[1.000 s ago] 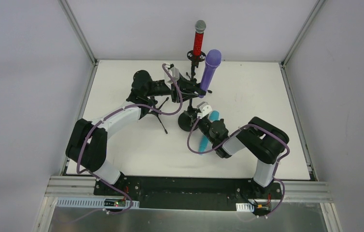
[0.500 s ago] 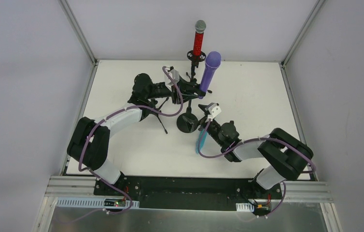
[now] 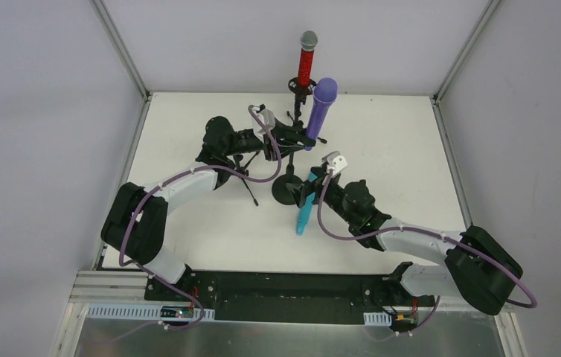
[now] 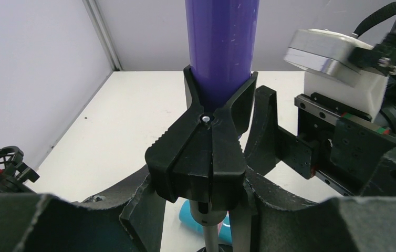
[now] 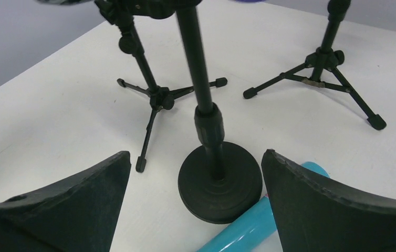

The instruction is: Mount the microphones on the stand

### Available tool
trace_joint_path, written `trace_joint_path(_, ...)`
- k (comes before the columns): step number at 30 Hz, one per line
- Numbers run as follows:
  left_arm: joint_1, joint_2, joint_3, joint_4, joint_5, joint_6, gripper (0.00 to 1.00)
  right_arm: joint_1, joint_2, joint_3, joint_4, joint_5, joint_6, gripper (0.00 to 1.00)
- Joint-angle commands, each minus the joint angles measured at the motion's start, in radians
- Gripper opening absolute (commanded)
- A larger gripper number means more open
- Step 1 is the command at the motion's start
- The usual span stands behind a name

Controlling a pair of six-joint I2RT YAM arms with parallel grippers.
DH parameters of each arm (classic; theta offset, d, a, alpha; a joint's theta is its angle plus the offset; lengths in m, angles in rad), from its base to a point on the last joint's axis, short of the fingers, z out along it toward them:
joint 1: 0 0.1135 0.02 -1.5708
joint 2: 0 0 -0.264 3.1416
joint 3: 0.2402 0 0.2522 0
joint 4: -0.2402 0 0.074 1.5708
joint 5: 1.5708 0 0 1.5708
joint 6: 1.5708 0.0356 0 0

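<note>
The purple microphone (image 4: pixel 222 47) above the left gripper's fingers (image 4: pixel 28 223) was smooth glossy plastic, faintly scuffed. The clip (image 4: pixel 206 152) between them was matt black plastic with ribbed handles. The right gripper's fingers (image 5: pixel 59 210) looked matt black, grainy and rough-edged. Just ahead of them, the cyan microphone (image 5: pixel 243 231) was glossy smooth plastic and the round stand base (image 5: pixel 219 184) dull black. The table (image 5: pixel 54 105) was white, matt, smooth. The red microphone (image 3: pixel 305 63) had a silver metal mesh head.

on the table (image 3: pixel 181 141) the round-base stand (image 3: pixel 290 190) sits mid-way, one microphone (image 3: pixel 321 104) upright in its clip. a second microphone (image 3: pixel 304 213) lies flat at its 5 o'clock, touching the base. a tripod stand (image 3: pixel 248 190) is at 9 o'clock — another tripod stand (image 3: pixel 300 84), at 12 o'clock near the far edge, carries the third microphone (image 3: pixel 306 59).
</note>
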Motion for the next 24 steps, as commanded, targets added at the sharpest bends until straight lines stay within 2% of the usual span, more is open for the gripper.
trace_joint_path(1,-0.006,-0.051,-0.017,0.030,-0.024,0.092,0.00,-0.002,-0.019,0.084,-0.160,0.131,0.091,0.99)
trace_joint_path(4,-0.007,-0.056,-0.016,0.014,-0.021,0.108,0.00,-0.002,0.013,0.109,-0.147,0.175,0.125,0.97)
trace_joint_path(8,-0.007,-0.066,-0.024,-0.002,-0.021,0.143,0.18,-0.002,0.074,0.161,-0.146,0.150,0.133,0.96)
trace_joint_path(12,-0.007,-0.074,-0.027,-0.030,-0.024,0.181,0.27,-0.003,0.128,0.196,-0.135,0.142,0.162,0.95)
trace_joint_path(18,-0.007,-0.080,-0.033,-0.053,-0.053,0.207,0.54,-0.002,0.158,0.211,-0.126,0.148,0.176,0.95)
trace_joint_path(20,-0.007,-0.083,-0.035,-0.058,-0.060,0.220,0.66,-0.002,0.161,0.214,-0.126,0.146,0.177,0.96)
trace_joint_path(22,-0.007,-0.085,-0.038,-0.065,-0.065,0.232,0.82,-0.002,0.160,0.216,-0.127,0.142,0.173,0.96)
trace_joint_path(24,-0.006,-0.088,-0.040,-0.069,-0.067,0.237,0.88,-0.002,0.162,0.216,-0.130,0.139,0.171,0.97)
